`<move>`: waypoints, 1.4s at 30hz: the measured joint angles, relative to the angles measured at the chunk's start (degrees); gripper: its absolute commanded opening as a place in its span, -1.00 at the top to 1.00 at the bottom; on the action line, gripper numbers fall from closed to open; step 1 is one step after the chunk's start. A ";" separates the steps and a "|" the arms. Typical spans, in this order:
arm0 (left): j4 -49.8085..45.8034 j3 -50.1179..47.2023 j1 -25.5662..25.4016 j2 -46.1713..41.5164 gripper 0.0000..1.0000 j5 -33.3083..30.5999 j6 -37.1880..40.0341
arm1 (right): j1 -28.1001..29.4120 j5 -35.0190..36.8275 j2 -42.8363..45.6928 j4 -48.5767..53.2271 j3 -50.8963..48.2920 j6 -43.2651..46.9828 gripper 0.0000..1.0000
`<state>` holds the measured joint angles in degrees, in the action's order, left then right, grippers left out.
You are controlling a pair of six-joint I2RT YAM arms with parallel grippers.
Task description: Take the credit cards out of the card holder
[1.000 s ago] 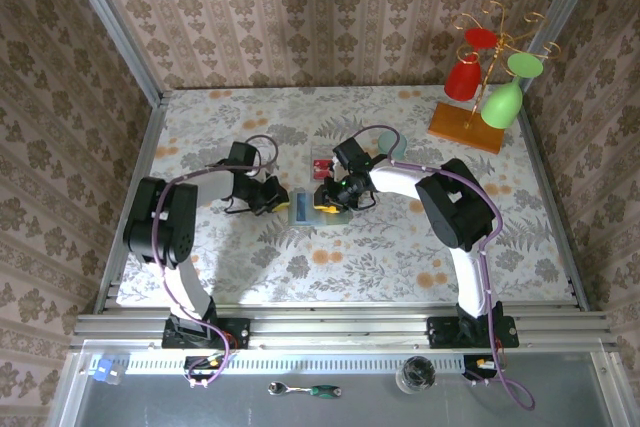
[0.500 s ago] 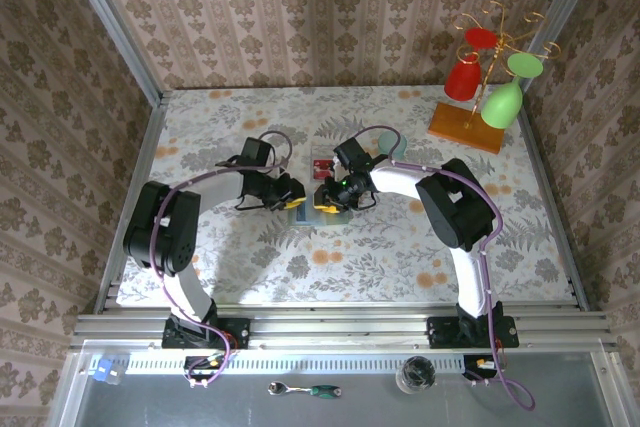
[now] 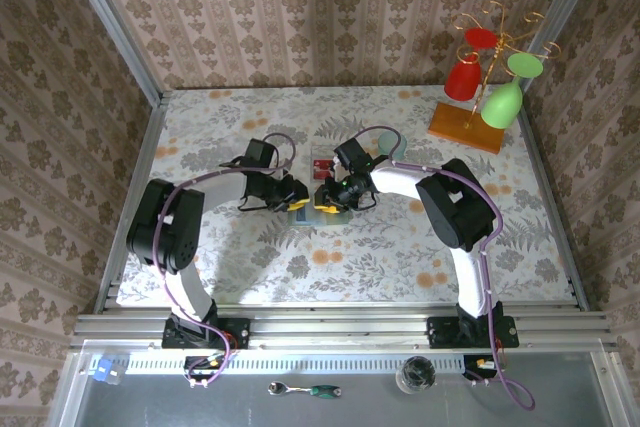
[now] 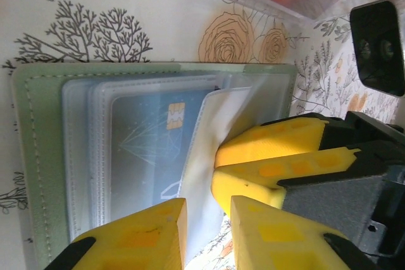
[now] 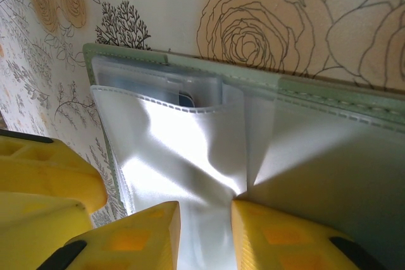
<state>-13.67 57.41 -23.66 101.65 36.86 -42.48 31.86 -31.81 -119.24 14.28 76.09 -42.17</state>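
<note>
Card holder: the card holder lies open at the centre of the table.
Right jaws: pinching its clear sleeve.
Left jaws: slightly apart at the sleeve edge; I cannot tell whether they grip.
Advice: catch only the blue card and slide it straight out.

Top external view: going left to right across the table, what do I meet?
Left arm's elbow, left claw, right claw, right arm's elbow, glass rack. The card holder lies under both claws, so its place is unclear.
</note>
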 measured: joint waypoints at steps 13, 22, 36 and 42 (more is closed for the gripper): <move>-0.37 0.00 -0.72 1.49 0.51 -0.87 0.00 | -0.09 -0.42 0.07 -0.68 -0.39 -0.09 0.42; 0.02 0.00 -0.74 1.51 0.55 -0.83 -0.83 | -0.09 -0.44 0.44 -1.27 -0.74 -0.09 0.36; -0.09 2.29 -1.77 1.49 0.55 -0.81 -1.49 | -1.92 0.35 6.45 0.04 -2.80 -0.26 0.33; -0.48 4.09 -2.62 1.51 0.56 -0.85 -1.51 | -3.26 1.18 9.05 0.72 -3.56 -0.22 0.33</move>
<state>-14.15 61.49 -26.28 103.15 36.01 -43.99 28.60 -30.63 -110.19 15.00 72.53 -42.39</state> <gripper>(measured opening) 0.221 0.332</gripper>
